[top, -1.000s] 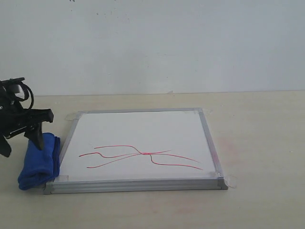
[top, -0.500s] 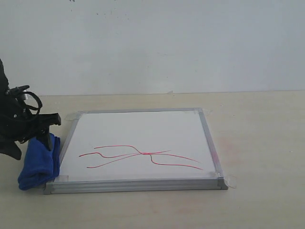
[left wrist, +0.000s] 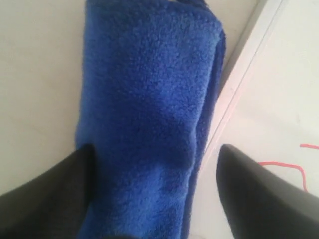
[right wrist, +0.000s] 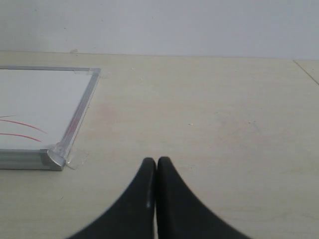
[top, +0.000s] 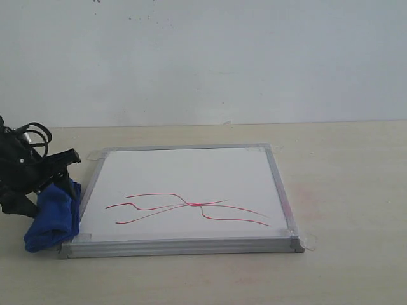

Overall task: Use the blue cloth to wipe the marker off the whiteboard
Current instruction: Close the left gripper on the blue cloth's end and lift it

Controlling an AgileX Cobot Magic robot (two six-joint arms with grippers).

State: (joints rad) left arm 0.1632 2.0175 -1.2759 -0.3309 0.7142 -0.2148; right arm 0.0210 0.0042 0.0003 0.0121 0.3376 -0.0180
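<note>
The whiteboard [top: 191,171] lies flat on the table, with the red marker [top: 191,204] lines crossing its near half. The blue cloth [top: 54,219] lies rolled up along the board's left edge. My left gripper [top: 39,184] is down over the cloth's far end and open, one finger on each side. In the left wrist view the cloth [left wrist: 149,89] fills the gap of the left gripper [left wrist: 154,149], beside the board's frame [left wrist: 249,64] and a bit of marker [left wrist: 286,164]. My right gripper [right wrist: 156,160] is shut and empty above bare table, right of the board's corner [right wrist: 52,158].
A clear tape tab [top: 310,241] sticks out at the board's near right corner. A plain white wall [top: 203,57] rises behind the table. The tabletop [top: 343,190] stretches bare to the right of the board.
My left gripper has come down and a little rightward until its open fingers straddle the cloth's far end. The cloth, the board and the right gripper have stayed put.
</note>
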